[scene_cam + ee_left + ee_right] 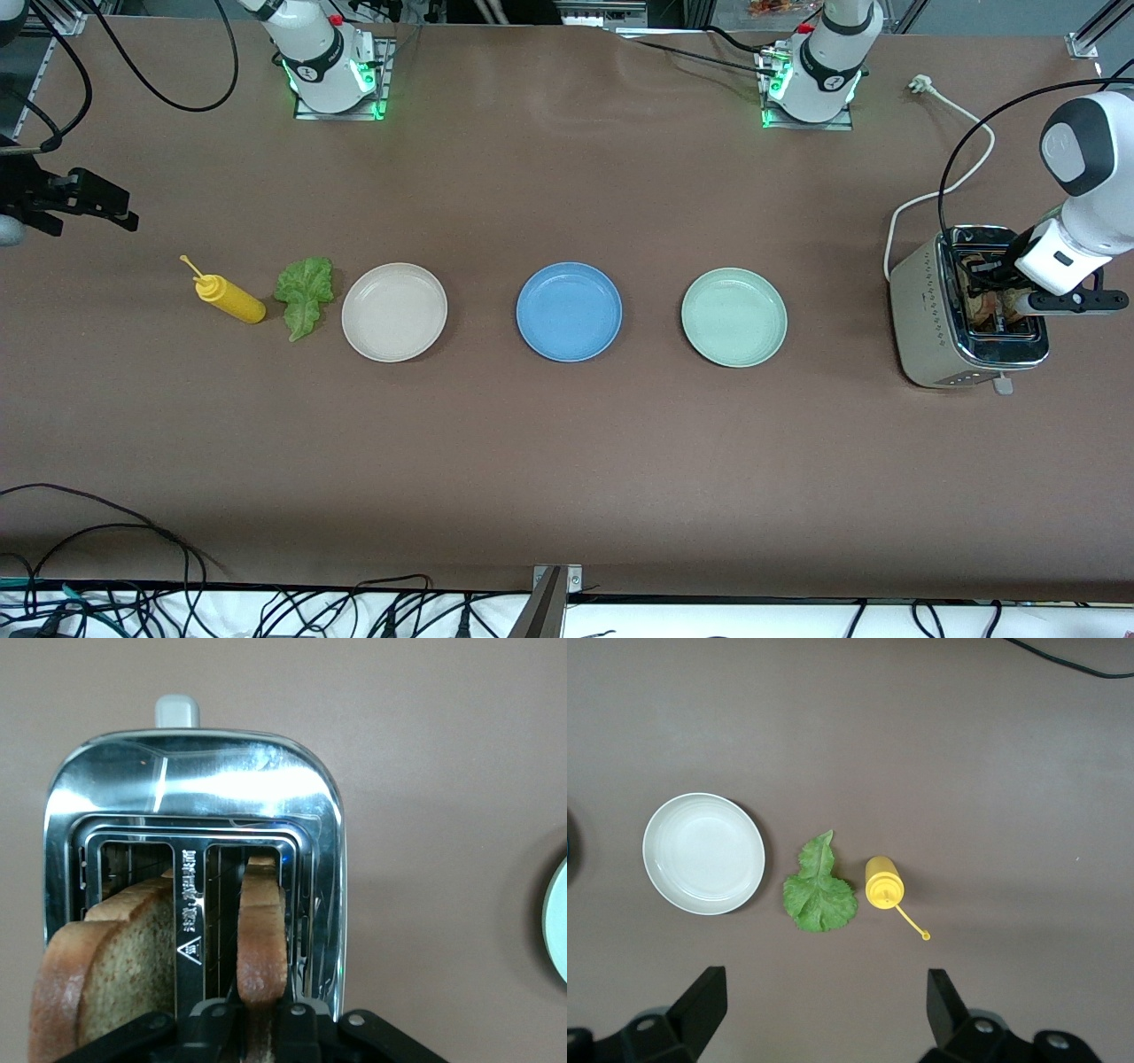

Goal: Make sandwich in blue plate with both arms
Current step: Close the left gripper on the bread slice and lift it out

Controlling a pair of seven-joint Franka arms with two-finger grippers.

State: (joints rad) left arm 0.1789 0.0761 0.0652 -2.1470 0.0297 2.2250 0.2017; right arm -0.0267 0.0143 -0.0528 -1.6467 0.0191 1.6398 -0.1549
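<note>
A: Two bread slices are listed upright in the toaster point(966, 310), at the left arm's end of the table. One bread slice point(262, 935) is clamped edge-on between the fingers of the left gripper point(257, 1020); its long face runs along the slot, so a lift straight up is judged to be called for. The second slice point(115, 966) is recorded in the neighbouring slot, untouched.

B: And the destination?

A: The blue plate point(569, 311) is entered as bare, in the middle of the row, between the beige plate point(394, 312) and the mint-green plate point(733, 317), toward the right arm's end from the toaster. The mint-green plate must be passed over on the way.

B: The other arm?

A: The right gripper point(824, 1010) is held with fingers wide apart, waiting above the lettuce leaf point(305, 293) and the yellow squeeze bottle point(229, 298). The lettuce is nearer to it.

B: Surface?

A: Brown table point(567, 461), matte; a white power cord point(930, 190) is noted by the toaster.
</note>
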